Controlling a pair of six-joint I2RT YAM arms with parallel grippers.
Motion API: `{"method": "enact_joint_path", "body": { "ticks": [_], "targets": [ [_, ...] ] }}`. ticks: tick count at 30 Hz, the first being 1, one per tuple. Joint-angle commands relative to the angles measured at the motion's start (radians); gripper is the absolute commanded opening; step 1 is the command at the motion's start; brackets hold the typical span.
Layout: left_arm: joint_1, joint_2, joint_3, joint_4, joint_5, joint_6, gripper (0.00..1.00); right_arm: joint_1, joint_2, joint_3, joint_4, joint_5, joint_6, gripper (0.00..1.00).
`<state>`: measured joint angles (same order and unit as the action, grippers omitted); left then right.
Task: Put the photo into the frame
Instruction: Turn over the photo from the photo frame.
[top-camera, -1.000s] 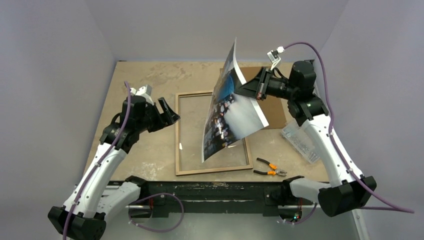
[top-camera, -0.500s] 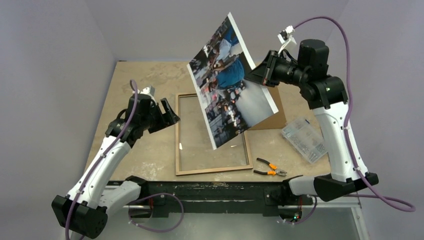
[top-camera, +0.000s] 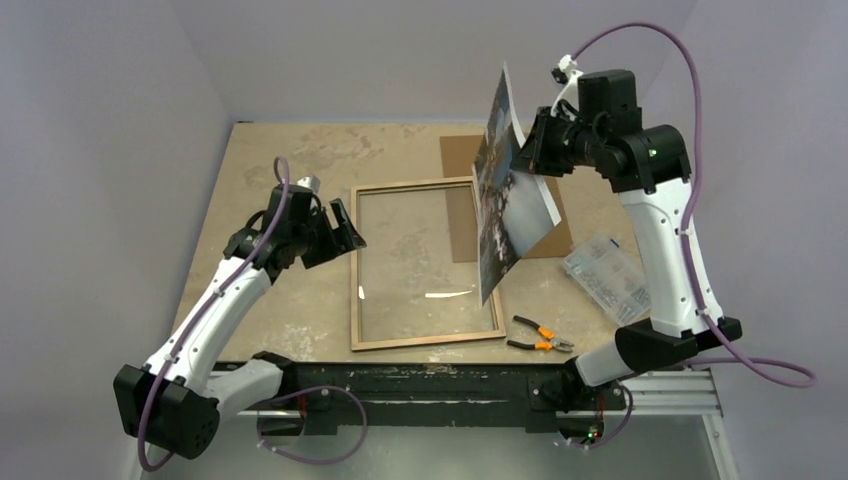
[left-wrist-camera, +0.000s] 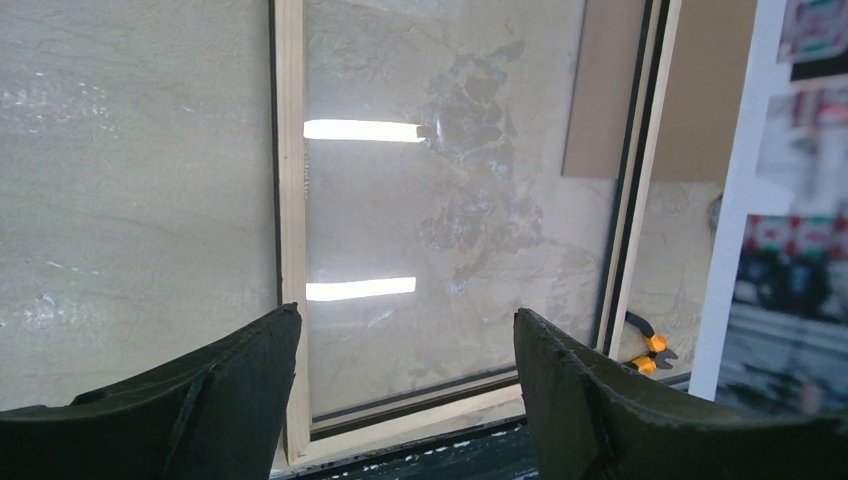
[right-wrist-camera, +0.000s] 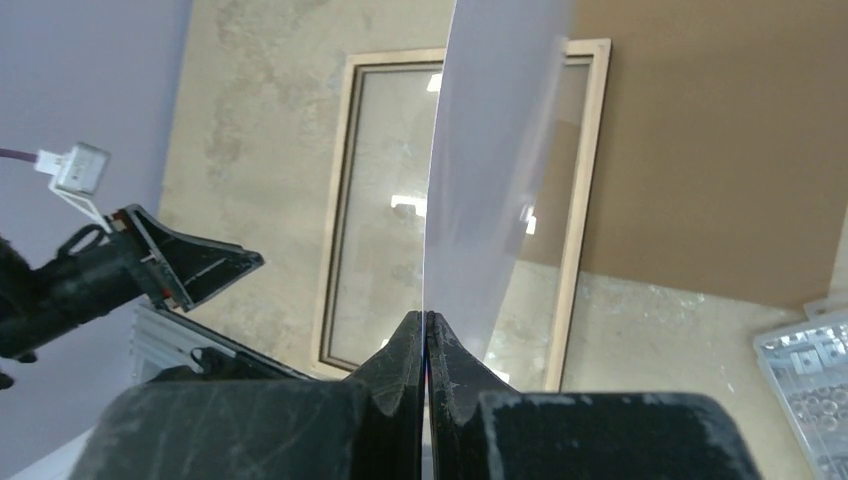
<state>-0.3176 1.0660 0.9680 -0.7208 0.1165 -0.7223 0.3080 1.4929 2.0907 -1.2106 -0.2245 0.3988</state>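
**A:** Right gripper (right-wrist-camera: 427, 318)?

**B:** Fingers pinched together on one edge of the photo (top-camera: 505, 200). The sheet stands nearly upright in the air above the frame's right side and is clear of it. The print faces the left arm and the white reverse faces the right arm.

**A:** Left gripper (left-wrist-camera: 405, 320)?

**B:** Jaws spread wide, nothing between them. It hovers over the left rail of the frame (top-camera: 356, 270), about midway along.

**A:** Frame condition?

**B:** Flat on the table (top-camera: 290, 150), wood-coloured back up, with the pane in place. The tabletop shows through it, along with two bright light reflections.

**A:** Count of items?

**B:**
- Two grippers.
- One photo.
- One frame.
- One brown backing board (top-camera: 458, 160). It lies flat at the frame's far right corner, and its left edge shows through the pane, so the frame overlaps it.
- One pair of orange-handled pliers (top-camera: 540, 335), just off the frame's near right corner.
- One clear parts box (top-camera: 607, 280), right of the frame and well apart from it.

**A:** Photo touching the pane?

**B:** No. The wrist view shows the frame far below the sheet.
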Motion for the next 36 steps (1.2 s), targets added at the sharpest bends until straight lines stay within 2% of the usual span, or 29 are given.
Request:
{"method": "enact_joint_path", "body": {
  "ticks": [1, 7, 17, 21, 27, 31, 36],
  "targets": [
    [-0.005, 0.023, 0.004, 0.039, 0.054, -0.024, 0.75, 0.091, -0.019, -0.062, 0.004, 0.152, 0.003, 0.0],
    [-0.005, 0.04, -0.008, 0.054, 0.077, -0.035, 0.75, 0.259, -0.011, -0.23, 0.078, 0.309, 0.019, 0.0],
    [-0.004, 0.059, -0.019, 0.063, 0.097, -0.054, 0.75, 0.49, 0.138, -0.27, 0.089, 0.5, 0.06, 0.0],
    [-0.005, 0.069, -0.042, 0.092, 0.123, -0.09, 0.75, 0.525, 0.157, -0.327, 0.159, 0.466, 0.101, 0.03],
    [-0.003, 0.09, -0.086, 0.182, 0.194, -0.141, 0.76, 0.531, 0.098, -0.509, 0.419, 0.307, 0.164, 0.07],
    [-0.003, 0.098, -0.092, 0.191, 0.195, -0.147, 0.77, 0.537, 0.122, -0.563, 0.475, 0.264, 0.17, 0.19],
    [-0.003, 0.096, -0.094, 0.171, 0.166, -0.141, 0.77, 0.539, 0.134, -0.593, 0.507, 0.216, 0.154, 0.54]
  ]
}}
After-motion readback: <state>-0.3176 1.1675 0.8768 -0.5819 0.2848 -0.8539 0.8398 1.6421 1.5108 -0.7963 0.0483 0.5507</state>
